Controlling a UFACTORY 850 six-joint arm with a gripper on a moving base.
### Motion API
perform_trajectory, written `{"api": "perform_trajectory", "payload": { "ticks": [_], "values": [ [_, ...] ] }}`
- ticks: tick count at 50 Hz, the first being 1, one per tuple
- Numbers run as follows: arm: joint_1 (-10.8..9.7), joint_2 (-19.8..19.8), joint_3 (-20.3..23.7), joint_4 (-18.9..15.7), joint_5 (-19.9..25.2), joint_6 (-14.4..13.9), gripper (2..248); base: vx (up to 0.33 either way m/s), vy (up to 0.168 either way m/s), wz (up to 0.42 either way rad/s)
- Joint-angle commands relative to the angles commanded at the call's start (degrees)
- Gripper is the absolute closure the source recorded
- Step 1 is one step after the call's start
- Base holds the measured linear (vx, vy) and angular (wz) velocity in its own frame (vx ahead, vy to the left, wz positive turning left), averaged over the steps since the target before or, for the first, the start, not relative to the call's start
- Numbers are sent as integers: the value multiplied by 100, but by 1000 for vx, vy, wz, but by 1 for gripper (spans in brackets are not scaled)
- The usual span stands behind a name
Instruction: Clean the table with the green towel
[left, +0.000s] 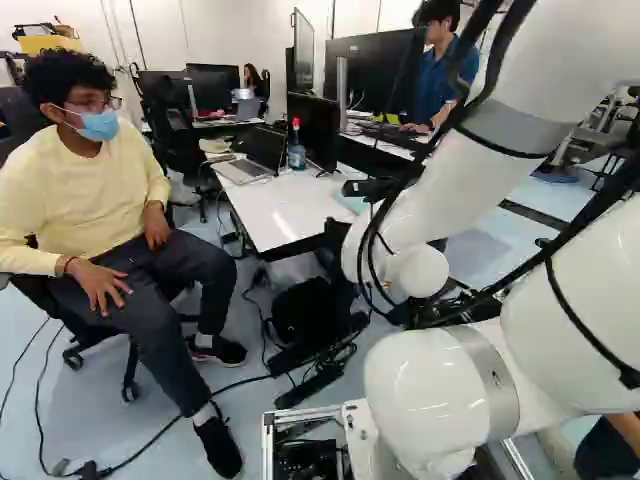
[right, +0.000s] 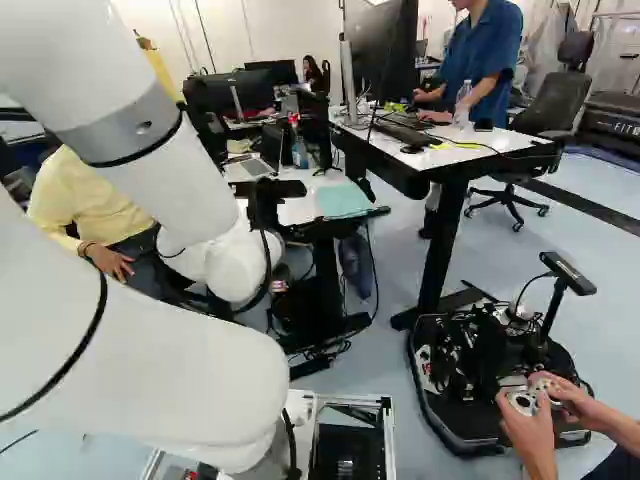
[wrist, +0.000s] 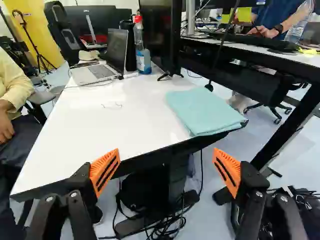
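The gripper (wrist: 166, 149) stands wide, its ribbed orange pads (wrist: 104, 171) well apart with nothing between them. The green towel (wrist: 205, 112) lies ahead of it, on the near right corner of the white table (wrist: 112, 125), close to the edge. The step in hand looks to be the approach to the towel; no wiping can begin until it is held. The next move calls for shifting forward and right, lowering over the cloth and pinching a good fold without pressing hard on the tabletop. A grip on only the top layer could let the folds fall open, and a nudge could push the cloth off the corner.

The towel is pale blue-green, soft and matte, folded into a flattish four-sided pad with rounded folds. The tabletop is smooth and glossy, with a dark edge and a thin, curled strand (wrist: 111, 105) on it. At the far end sit a flat grey laptop (wrist: 102, 71) and a clear bottle (wrist: 143, 57) with blue liquid and a red top; wiping should steer round both.
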Motion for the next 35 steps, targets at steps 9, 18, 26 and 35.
{"api": "perform_trajectory", "payload": {
  "ticks": [9,18,26,35],
  "values": [
    [0,70,-22,0,0,0,3,0,0,0],
    [-6,129,-100,0,0,0,3,0,0,0],
    [-31,148,-200,0,0,0,3,0,0,0],
    [-69,135,-340,0,0,0,3,0,0,0]
  ]
}}
